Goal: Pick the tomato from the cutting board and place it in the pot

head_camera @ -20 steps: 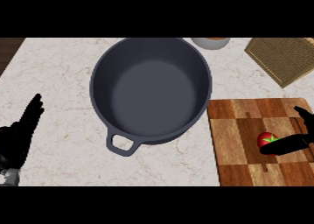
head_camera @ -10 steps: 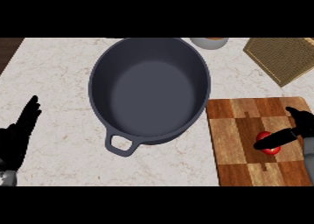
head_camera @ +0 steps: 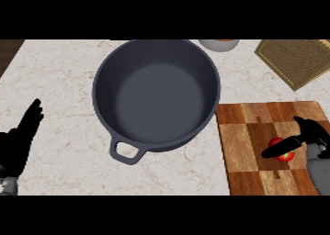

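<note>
the right hand (head_camera: 311, 137) comes in from the lower right of the frame on a grey forearm, sitting over the right part of the board (head_camera: 252, 137). its fingers (head_camera: 306, 125) curve over the upper right side of the tomato (head_camera: 283, 154), and the thumb (head_camera: 278, 149) lies slantwise across the tomato's top, from upper right to lower left; the hand is still open above it and hides much of it. the tomato rests on the wood

the tomato is a small red thing at the lower right of the frame, on the board's right half, well apart from the pot (head_camera: 156, 92). it looks roundish, with no clear long axis, and too little of it shows to say which way it points

the left hand (head_camera: 16, 142) shows at the lower left edge, resting over the pale marbled surface (head_camera: 59, 82), its fingers (head_camera: 33, 114) straight, close together and pointing toward the upper right

the pot is a dark oval with its long axis running top to bottom of the frame, filling the upper middle, one loop handle (head_camera: 127, 151) at its lower end. the board lies just beside it on the right. a woven mat (head_camera: 296, 59) lies at the upper right, and a bowl (head_camera: 219, 44) is cut off by the top edge
</note>
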